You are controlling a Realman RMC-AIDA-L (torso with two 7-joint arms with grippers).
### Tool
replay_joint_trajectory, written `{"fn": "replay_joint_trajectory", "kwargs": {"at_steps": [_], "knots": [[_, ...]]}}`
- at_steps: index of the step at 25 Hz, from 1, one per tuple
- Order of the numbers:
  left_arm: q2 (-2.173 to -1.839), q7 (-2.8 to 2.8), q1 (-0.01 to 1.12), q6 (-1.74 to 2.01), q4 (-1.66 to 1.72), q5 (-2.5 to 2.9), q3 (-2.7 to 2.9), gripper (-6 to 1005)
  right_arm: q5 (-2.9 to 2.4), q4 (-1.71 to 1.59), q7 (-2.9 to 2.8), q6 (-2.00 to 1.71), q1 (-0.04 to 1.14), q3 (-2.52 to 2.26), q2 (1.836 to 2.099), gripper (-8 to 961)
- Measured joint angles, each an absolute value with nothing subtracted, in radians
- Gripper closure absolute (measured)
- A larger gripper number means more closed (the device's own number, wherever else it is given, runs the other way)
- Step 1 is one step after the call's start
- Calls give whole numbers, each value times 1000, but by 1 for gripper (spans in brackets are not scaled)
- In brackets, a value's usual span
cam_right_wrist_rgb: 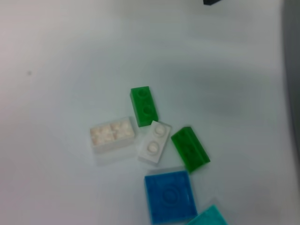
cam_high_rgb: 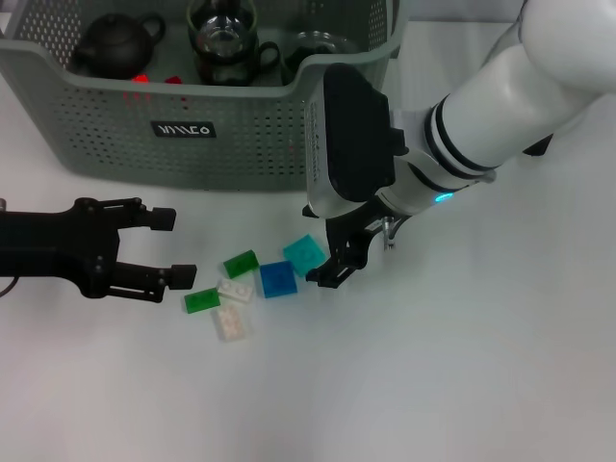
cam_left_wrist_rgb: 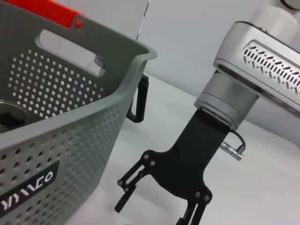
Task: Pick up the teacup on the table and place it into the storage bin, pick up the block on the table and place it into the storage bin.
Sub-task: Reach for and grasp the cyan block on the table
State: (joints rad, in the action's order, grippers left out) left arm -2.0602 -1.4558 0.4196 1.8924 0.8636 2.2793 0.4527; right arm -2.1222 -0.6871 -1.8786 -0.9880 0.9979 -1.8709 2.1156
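The grey-green storage bin [cam_high_rgb: 115,144] stands at the back left, and its wall [cam_left_wrist_rgb: 70,140] fills the left part of the left wrist view. A glass teacup [cam_high_rgb: 223,40] sits inside it; no teacup shows on the table. Several blocks lie in front of the bin: teal [cam_high_rgb: 304,253], blue [cam_high_rgb: 277,279], green [cam_high_rgb: 241,263], white [cam_high_rgb: 234,289]. My right gripper [cam_high_rgb: 332,265] hangs open just above the teal block, holding nothing; it shows as the right gripper [cam_left_wrist_rgb: 151,214] in the left wrist view. My left gripper [cam_high_rgb: 173,247] rests open left of the blocks. The blue block [cam_right_wrist_rgb: 169,196] and green block [cam_right_wrist_rgb: 144,105] appear in the right wrist view.
A dark teapot [cam_high_rgb: 115,43] and another glass vessel [cam_high_rgb: 318,46] are in the bin. A second green block [cam_high_rgb: 201,300] and a clear-white block [cam_high_rgb: 229,322] lie nearest the left gripper. White tabletop [cam_high_rgb: 462,366] stretches to the front and right.
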Motion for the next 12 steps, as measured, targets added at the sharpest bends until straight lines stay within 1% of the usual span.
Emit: {"fn": "replay_joint_trajectory", "kwargs": {"at_steps": [12], "knots": [[-2060,-1453,419,1888,861,2280,454,101,-2094,-648,-1886,-939,1006,-1886,2122,71]]}}
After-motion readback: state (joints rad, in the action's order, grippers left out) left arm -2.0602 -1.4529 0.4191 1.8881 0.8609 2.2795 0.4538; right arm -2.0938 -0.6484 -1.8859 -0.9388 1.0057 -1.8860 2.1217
